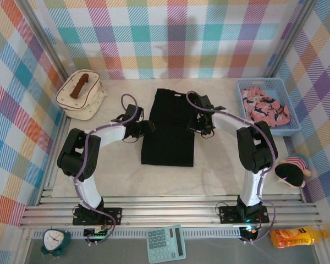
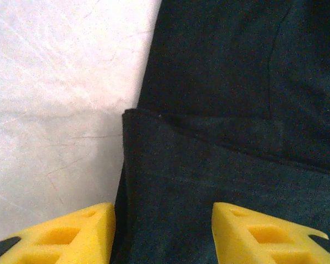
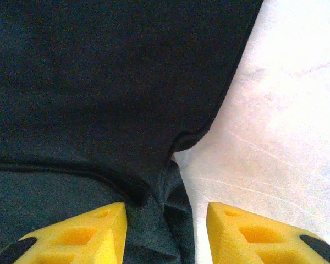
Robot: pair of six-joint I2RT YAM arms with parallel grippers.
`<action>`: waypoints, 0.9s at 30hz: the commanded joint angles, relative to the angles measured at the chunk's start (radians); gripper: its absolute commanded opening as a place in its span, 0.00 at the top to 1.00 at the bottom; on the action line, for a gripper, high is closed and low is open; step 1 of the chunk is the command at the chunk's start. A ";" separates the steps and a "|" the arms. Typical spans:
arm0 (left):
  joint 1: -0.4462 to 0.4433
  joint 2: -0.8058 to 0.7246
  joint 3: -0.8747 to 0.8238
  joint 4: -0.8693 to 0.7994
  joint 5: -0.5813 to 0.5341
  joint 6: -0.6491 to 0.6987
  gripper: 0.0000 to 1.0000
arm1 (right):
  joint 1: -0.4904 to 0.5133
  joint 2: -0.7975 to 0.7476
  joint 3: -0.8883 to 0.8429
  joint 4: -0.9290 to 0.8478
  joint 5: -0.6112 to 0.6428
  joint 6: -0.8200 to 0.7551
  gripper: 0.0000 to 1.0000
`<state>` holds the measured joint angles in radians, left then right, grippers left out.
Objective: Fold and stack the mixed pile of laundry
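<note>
The black shirt [image 1: 168, 129] lies flat in the middle of the table, folded into a long panel with a layer doubled over itself. My left gripper [image 1: 147, 127] sits at its left edge, open. Its yellow fingers [image 2: 71, 234] straddle the folded hem of the black shirt [image 2: 220, 165] without pinching it. At the right edge my right gripper [image 1: 197, 124] is open too. The cloth's bunched corner [image 3: 170, 214] lies loose between its fingers [image 3: 258, 234]. The pink printed garment [image 1: 264, 107] is crumpled in the basket.
A light-blue mesh basket [image 1: 289, 129] stands at the back right. The cream quilted bag [image 1: 81, 96] sits at the back left. A plush toy [image 1: 291, 170] lies by the right wall. A calculator [image 1: 166, 243], clock [image 1: 55, 240] and orange bottle [image 1: 297, 237] lie below the rail.
</note>
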<state>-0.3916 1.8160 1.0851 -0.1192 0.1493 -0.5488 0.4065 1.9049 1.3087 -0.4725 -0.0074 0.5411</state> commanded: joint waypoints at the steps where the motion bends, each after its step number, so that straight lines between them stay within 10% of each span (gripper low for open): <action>1: -0.005 -0.004 0.036 -0.031 0.015 0.014 0.50 | 0.001 -0.039 -0.005 -0.004 0.007 0.004 0.57; 16: -0.006 0.028 0.085 -0.053 0.001 0.021 0.72 | 0.001 -0.028 0.056 0.018 0.087 -0.028 0.62; 27: -0.053 -0.176 0.046 -0.288 -0.063 0.036 0.26 | -0.079 0.283 0.410 -0.051 0.067 -0.067 0.68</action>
<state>-0.4065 1.7561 1.1469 -0.3107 0.1085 -0.5228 0.3294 2.1101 1.6566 -0.4656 0.0608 0.4873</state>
